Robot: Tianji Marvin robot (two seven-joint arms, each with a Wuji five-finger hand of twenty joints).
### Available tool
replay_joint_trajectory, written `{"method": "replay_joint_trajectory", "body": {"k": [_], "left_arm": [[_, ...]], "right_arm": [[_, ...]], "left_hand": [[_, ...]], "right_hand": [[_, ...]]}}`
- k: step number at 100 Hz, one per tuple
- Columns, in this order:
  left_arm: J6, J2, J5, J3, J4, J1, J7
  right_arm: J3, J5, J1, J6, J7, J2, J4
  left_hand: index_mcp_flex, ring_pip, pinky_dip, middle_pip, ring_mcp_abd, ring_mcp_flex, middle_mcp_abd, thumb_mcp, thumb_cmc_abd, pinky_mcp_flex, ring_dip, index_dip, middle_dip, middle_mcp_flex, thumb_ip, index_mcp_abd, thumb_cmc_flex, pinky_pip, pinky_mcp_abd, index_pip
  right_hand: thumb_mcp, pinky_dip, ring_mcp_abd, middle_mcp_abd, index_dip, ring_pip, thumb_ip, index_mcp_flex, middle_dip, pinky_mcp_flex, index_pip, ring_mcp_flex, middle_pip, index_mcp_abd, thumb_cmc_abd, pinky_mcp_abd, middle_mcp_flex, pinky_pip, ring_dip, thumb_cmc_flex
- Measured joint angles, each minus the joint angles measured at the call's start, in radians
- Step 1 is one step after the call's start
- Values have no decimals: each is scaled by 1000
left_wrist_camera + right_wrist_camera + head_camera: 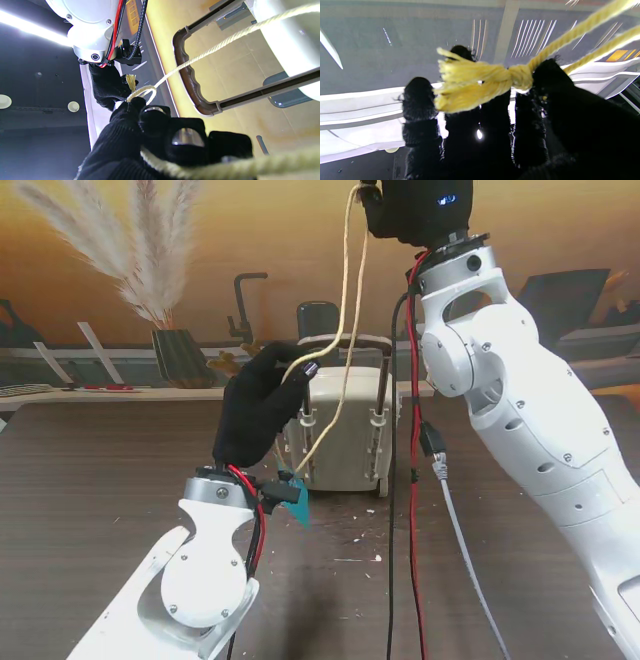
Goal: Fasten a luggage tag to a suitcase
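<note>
Suitcase [345, 435] stands upright; both hands' fingers [140, 117] pinch the cream cord [345, 330].

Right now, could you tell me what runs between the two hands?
In the stand view, only the cream rope spans the gap from the raised right hand down to the left hand.

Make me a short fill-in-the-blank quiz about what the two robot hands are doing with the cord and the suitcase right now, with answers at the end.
1. The cream cord runs up to the ____ hand, raised high above the table.
2. The left hand is closed on the cord beside the suitcase's ____.
3. The small tag hanging under the left hand is ____ in colour.
4. The end of the cord at the right hand is tied in a ____.

Answers: right; handle; teal; knot
</note>
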Motion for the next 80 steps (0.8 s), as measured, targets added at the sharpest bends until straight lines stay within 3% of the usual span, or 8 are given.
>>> {"method": "replay_joint_trajectory", "body": {"k": [34,80], "left_arm": [[7,-2,-18,-16,17,3,1],[-27,2,-9,-32,8,79,4]], "right_arm": [[-54,-17,27,9,25,1,66],[-19,-56,-31,15,215,24,-14]], "left_hand": [[1,0,-10,0,0,0,0,0,0,0,0,-11,0,0,0,0,0,0,0,0],[2,0,-12,0,0,0,0,0,0,0,0,-12,0,0,0,0,0,0,0,-1]], "right_hand": [[0,-5,0,-4,-45,-25,0,54,0,-1,-49,0,-2,-72,-53,-3,19,-8,-6,-27],[0,-9,0,-10,-75,-50,0,82,11,-9,-72,0,-13,-74,-70,-4,20,-23,-7,-28]]}}
